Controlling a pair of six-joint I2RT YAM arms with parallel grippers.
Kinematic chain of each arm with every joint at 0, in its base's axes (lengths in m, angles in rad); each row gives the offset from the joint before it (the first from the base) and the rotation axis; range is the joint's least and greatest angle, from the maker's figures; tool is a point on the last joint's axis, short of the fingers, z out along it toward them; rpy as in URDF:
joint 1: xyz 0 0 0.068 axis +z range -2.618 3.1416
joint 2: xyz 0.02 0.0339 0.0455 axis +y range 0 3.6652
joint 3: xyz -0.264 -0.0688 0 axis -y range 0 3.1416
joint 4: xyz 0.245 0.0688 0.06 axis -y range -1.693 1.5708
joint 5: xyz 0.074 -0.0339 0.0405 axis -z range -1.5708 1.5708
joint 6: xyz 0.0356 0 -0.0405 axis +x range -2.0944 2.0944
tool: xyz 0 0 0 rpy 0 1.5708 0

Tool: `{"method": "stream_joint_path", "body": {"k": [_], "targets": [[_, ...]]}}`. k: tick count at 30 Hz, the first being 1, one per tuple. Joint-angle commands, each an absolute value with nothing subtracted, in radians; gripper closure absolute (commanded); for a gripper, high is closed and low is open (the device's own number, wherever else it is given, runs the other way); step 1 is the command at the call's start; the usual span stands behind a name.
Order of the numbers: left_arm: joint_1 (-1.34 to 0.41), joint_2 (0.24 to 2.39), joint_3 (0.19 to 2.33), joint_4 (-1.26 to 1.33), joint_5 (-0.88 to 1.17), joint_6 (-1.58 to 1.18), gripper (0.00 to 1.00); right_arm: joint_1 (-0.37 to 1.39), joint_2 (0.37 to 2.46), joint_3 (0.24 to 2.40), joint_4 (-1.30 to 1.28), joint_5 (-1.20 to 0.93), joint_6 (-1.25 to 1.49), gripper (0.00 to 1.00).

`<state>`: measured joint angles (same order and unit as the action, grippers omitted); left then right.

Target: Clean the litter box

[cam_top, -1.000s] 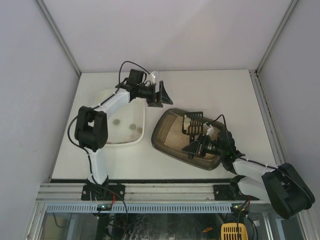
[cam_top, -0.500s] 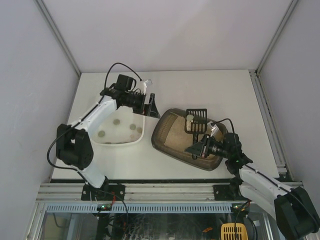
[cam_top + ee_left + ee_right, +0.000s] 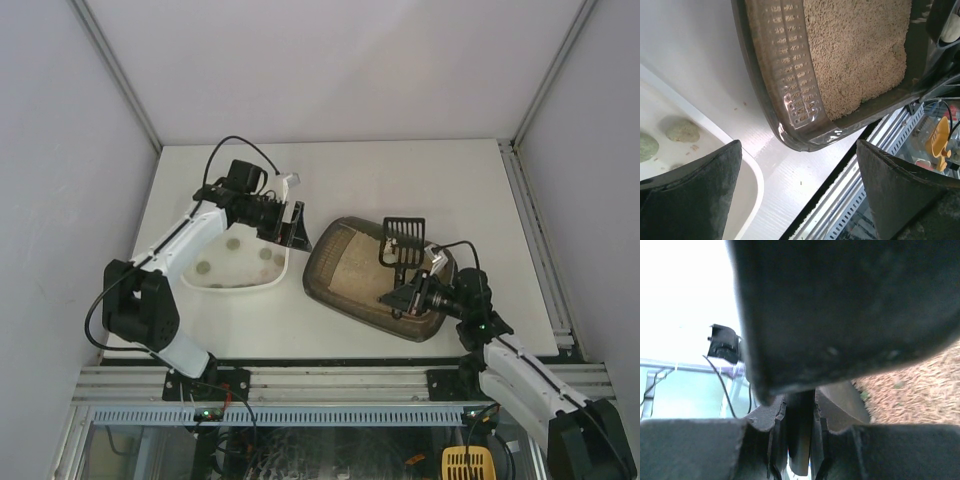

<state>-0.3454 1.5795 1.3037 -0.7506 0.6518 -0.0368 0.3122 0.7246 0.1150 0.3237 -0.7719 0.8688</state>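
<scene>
Scoop handle is pinched tight in right gripper, jaws narrow. Right wrist view confirms it: dark handle between the fingers, litter off to one side. Blade sits raised over the far side of litter box and holds a pale clump. Over the last second it has shifted right. Box hasn't moved: centre-right of table, angled, just beside tray, not touching it.

Further out, left gripper is wide open, holding nothing. A second ago it hung at the tray's far corner; now it has swung nearer, above the gap between tray and box. Left wrist view shows the box's corner and rim framed between its fingers. Tray holds a few greenish clumps.

My read: one scoop cycle is still under way and the right arm is lifting a clump in the scoop. Left gripper looks to be lining up on the box rim, maybe to steady it. Visible litter shows no obvious clumps, so the task may be well along; can't confirm.
</scene>
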Motion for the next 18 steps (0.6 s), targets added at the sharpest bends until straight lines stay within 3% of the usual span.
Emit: {"method": "stream_joint_path", "body": {"k": [1,5,9,13,16,18], "targets": [[-0.34,1.523,1.267,-0.744,0.643,-0.02,0.0,0.395,0.737,0.208,0.221,-0.782,0.775,1.0],[-0.34,1.524,1.257,-0.741,0.643,-0.026,0.0,0.295,0.703,0.151,0.314,-0.833,0.867,1.0],[-0.34,1.523,1.257,-0.741,0.644,-0.024,0.0,0.349,0.718,0.192,0.232,-0.836,0.832,1.0],[-0.34,1.528,1.258,-0.741,0.651,-0.019,0.0,0.229,0.678,0.106,0.419,-0.891,1.007,1.0],[-0.34,1.539,1.258,-0.745,0.656,-0.019,0.0,0.335,0.7,0.178,0.26,-0.861,0.892,1.0],[-0.34,1.545,1.258,-0.75,0.66,-0.014,0.0,0.338,0.691,0.176,0.286,-0.881,0.916,1.0]]}}
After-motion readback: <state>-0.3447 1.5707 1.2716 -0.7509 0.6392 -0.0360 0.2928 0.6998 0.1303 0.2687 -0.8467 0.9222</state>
